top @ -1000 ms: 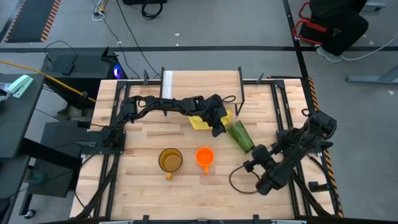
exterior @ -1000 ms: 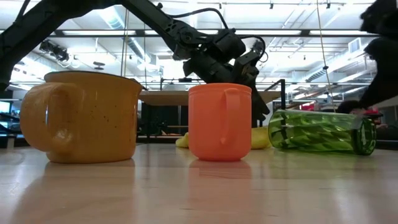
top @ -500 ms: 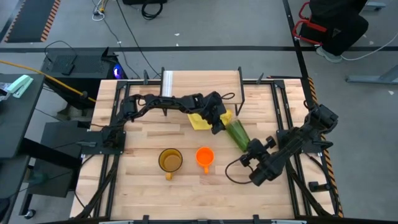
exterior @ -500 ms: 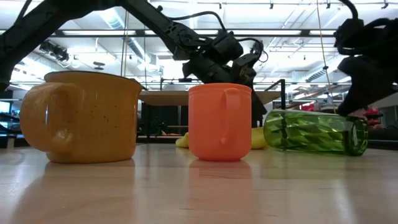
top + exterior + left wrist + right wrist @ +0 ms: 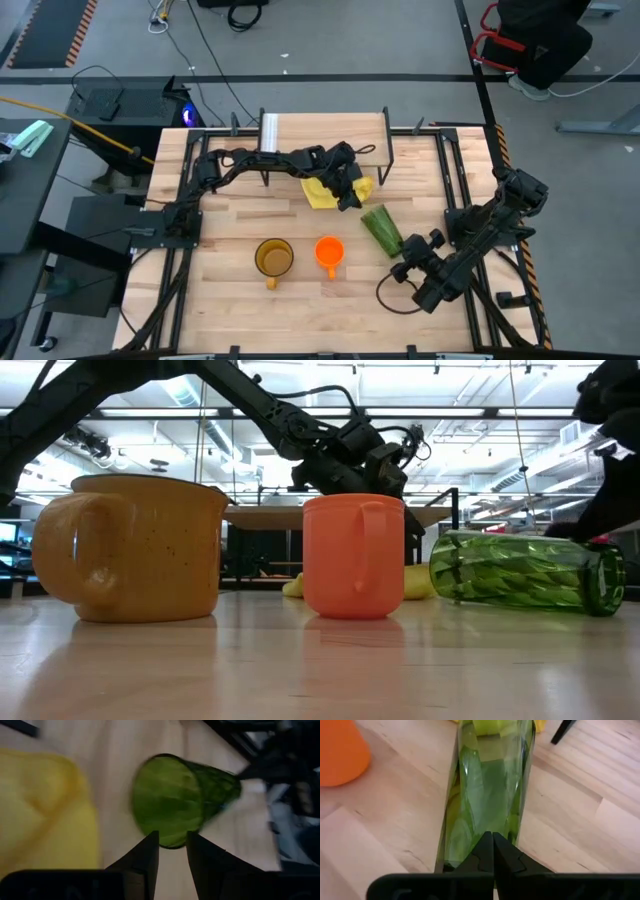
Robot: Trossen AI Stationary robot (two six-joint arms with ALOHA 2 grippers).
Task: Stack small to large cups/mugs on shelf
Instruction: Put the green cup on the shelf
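The green tumbler point(image 5: 381, 229) point(image 5: 520, 570) lies on its side on the tabletop, right of centre. My left gripper point(image 5: 351, 203) point(image 5: 172, 845) is open and points at the tumbler's round far-left end point(image 5: 167, 800). My right gripper point(image 5: 404, 263) point(image 5: 492, 840) is shut at its near-right end. The amber mug point(image 5: 274, 258) point(image 5: 140, 545) and the orange mug point(image 5: 330, 252) point(image 5: 355, 555) stand upright near the front. The shelf point(image 5: 330, 130) stands at the table's far edge. My left gripper's open fingertips point(image 5: 150, 842) stand just short of the tumbler's far-left end, slanting down at it; I cannot tell whether they touch it. My right gripper's shut fingertips point(image 5: 485, 845) lie over the tumbler's near-right end point(image 5: 470, 855), slanting down along it; I cannot tell whether they touch.
A yellow cloth point(image 5: 322, 192) point(image 5: 40, 810) lies under my left arm, between the shelf and the tumbler. Bare slatted tabletop point(image 5: 230, 215) lies to the left of the mugs. Black frame rails point(image 5: 455, 190) run along both sides of the table.
My right gripper moved in toward the tumbler, then drew back toward the near right edge. The tumbler, still on its side, has shifted a little toward the table's near edge.
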